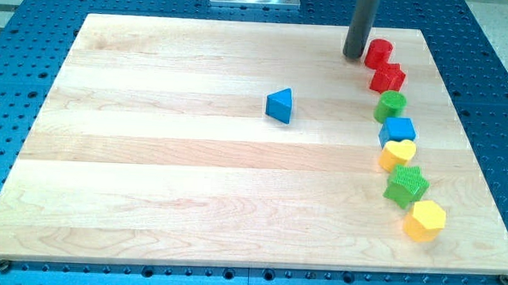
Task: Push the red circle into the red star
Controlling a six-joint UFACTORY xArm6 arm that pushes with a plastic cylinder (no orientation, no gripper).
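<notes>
Pale wooden bench (193, 157) on a blue perforated base plate; a metal mount shows at the view's top edge.

Red circle (378, 53) sits near the bench's top right, touching or all but touching the red star (388, 77) just below and slightly right of it. My tip (354, 57) stands immediately left of the circle, apparently in contact with its left edge. No hand on this arm, only the rod, so nothing to spread or pinch.

Judgement: the task looks nearly done. A short, slow nudge down and to the right, along the line from circle to star, should seat them firmly. Pushing straight right risks sliding the circle past the star's top and toward the bench edge.

Below the star runs a close chain of blocks: green circle (390, 105), blue block (398, 131), yellow heart (399, 153), green star (406, 184), yellow hexagon (424, 220). Too hard a push would drive the star into the green circle and disturb the row. Blue triangle (280, 105) lies well apart at mid-bench, no obstacle.
</notes>
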